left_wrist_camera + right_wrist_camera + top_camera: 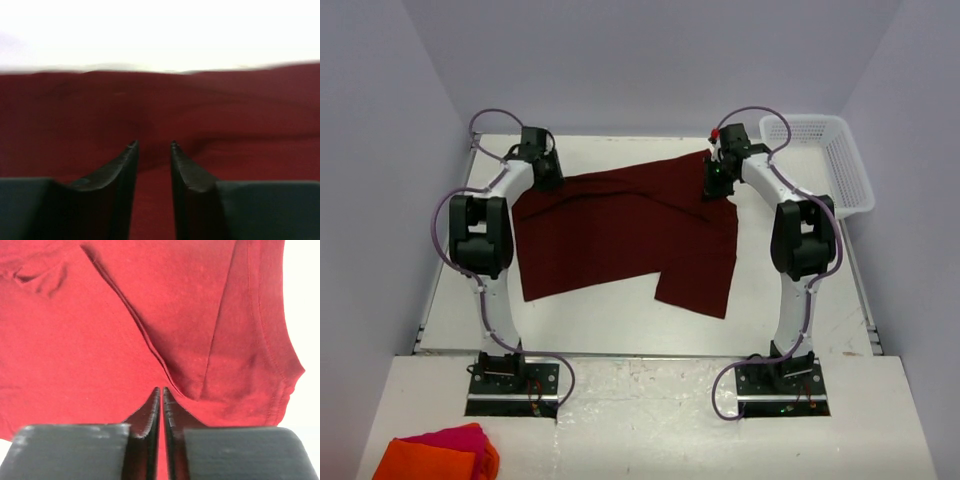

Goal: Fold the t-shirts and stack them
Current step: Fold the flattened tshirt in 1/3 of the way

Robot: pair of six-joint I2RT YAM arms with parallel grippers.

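Observation:
One dark maroon t-shirt (pixel 620 235) lies spread on the white table (pixel 590 325), partly folded, with a flap hanging toward the front right. My left gripper (pixel 548 172) is at the shirt's far left corner. In the left wrist view its jaws (pixel 152 145) stand narrowly apart with maroon fabric (pixel 225 110) spread out beyond them. My right gripper (pixel 716 178) is at the shirt's far right corner. In the right wrist view its jaws (pixel 161 389) are nearly together above the fabric (pixel 75 340) next to a seam and a hem.
A white plastic basket (pixel 830 160) stands at the table's far right corner. Bright orange and pink cloths (pixel 440 455) lie on the near ledge at the front left, off the table. Grey walls close in both sides.

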